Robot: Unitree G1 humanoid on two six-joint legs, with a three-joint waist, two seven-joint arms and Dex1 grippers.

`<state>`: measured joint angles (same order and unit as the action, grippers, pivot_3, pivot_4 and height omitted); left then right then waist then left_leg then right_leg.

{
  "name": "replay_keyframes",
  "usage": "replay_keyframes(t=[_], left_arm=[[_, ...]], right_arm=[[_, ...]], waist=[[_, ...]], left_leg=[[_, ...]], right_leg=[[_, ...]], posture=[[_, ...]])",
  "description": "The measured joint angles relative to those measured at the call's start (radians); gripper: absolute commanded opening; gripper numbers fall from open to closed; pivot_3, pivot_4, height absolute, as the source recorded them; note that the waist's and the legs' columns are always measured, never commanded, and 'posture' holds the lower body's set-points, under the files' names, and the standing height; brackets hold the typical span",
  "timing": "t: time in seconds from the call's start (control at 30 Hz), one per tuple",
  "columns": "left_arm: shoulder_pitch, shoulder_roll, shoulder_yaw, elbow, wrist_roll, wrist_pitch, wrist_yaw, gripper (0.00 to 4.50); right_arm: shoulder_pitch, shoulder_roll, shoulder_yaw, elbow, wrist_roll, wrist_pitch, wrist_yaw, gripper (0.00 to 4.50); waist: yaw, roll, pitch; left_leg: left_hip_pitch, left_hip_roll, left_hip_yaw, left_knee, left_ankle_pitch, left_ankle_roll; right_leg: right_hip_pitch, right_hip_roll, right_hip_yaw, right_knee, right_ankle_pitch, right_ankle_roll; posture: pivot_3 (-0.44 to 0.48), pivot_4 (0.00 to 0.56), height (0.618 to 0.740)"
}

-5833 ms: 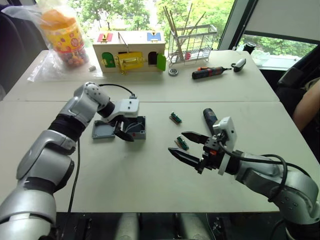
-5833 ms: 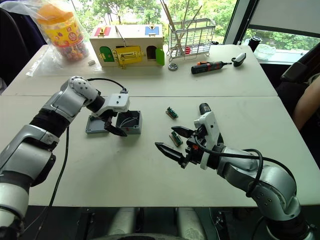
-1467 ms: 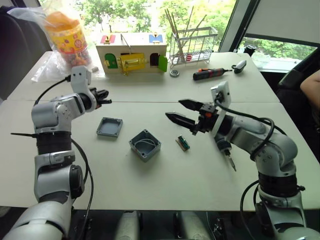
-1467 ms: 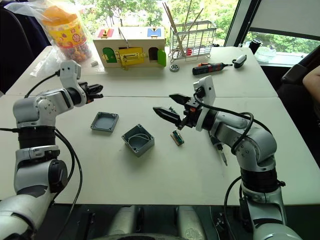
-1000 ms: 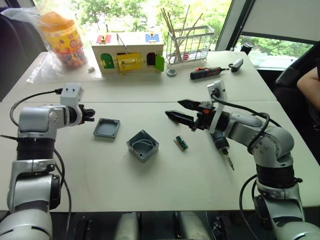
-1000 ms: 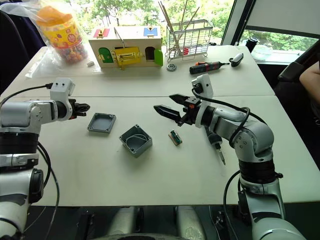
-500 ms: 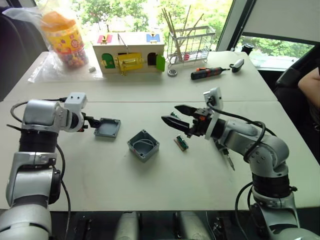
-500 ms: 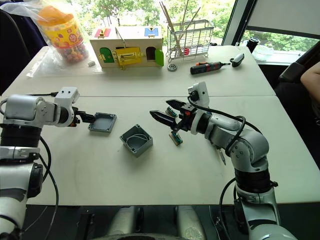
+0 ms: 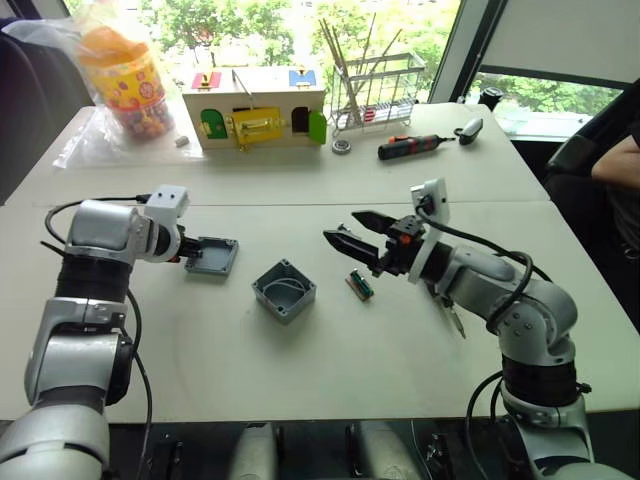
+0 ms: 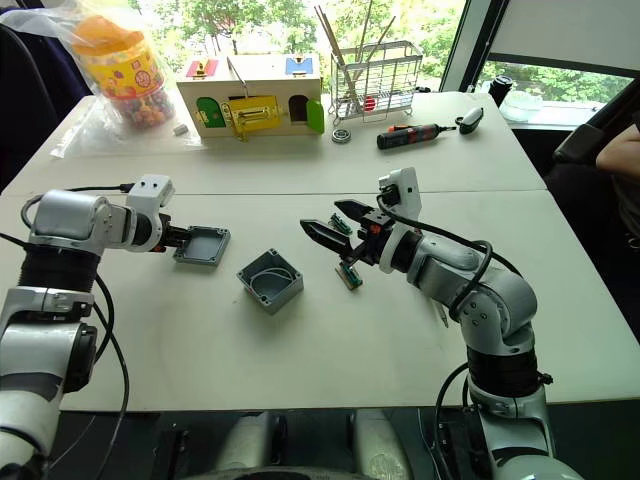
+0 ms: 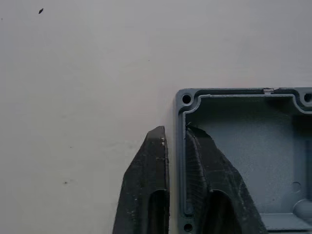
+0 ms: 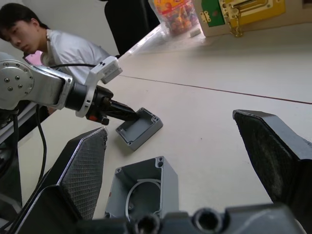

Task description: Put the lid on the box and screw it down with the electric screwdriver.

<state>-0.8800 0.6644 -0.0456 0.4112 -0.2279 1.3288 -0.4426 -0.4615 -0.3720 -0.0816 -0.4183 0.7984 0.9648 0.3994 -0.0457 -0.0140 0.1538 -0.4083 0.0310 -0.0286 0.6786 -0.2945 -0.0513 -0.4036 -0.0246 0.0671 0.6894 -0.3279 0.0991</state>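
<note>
While the left gripper (image 11: 175, 146) pinches one rim wall of the flat square grey plastic lid (image 9: 212, 255), that lid lies rim-up on the white desk (image 9: 300, 350), at ten o'clock of the small hollow grey plastic box (image 9: 284, 290). Above the desk at three o'clock of the box, the right gripper (image 9: 347, 230) hovers, jaws spread wide and empty.

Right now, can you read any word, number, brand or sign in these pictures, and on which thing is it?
None can be read.
Jar: colourful print, too blurred to read.
Toy house: coloured doors, no text visible.
Lid, box: no markings visible.
</note>
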Motion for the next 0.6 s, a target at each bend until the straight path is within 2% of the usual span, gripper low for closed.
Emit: replay_keyframes(t=[0.2, 0.37, 0.6], left_arm=[[0.012, -0.020, 0.052, -0.024, 0.000, 0.027, 0.037, 0.03], [0.014, -0.042, 0.148, -0.026, -0.005, 0.032, 0.080, 0.03], [-0.053, -0.038, 0.307, -0.124, -0.094, -0.145, 0.018, 0.03]], right_arm=[[0.003, -0.003, -0.003, 0.001, 0.002, 0.000, 0.004, 4.50], [0.000, -0.016, -0.002, 0.029, 0.001, 0.000, 0.025, 4.50], [-0.072, 0.009, -0.021, 0.103, 0.059, 0.035, 0.032, 4.50]], waist=[[0.001, 0.001, 0.000], [0.003, 0.000, 0.000], [0.012, -0.001, 0.001]], left_leg=[[0.000, 0.000, 0.000, 0.000, 0.000, 0.000], [-0.002, 0.000, 0.000, 0.000, 0.000, 0.000], [-0.004, 0.000, 0.001, 0.000, 0.001, -0.002]], right_leg=[[0.000, 0.000, 0.000, 0.000, 0.000, 0.000], [-0.002, 0.000, 0.000, -0.001, 0.000, 0.000], [-0.002, -0.003, 0.000, -0.002, 0.000, 0.000]], posture=[[0.000, 0.150, 0.736], [0.000, 0.150, 0.736], [0.000, 0.150, 0.736]])
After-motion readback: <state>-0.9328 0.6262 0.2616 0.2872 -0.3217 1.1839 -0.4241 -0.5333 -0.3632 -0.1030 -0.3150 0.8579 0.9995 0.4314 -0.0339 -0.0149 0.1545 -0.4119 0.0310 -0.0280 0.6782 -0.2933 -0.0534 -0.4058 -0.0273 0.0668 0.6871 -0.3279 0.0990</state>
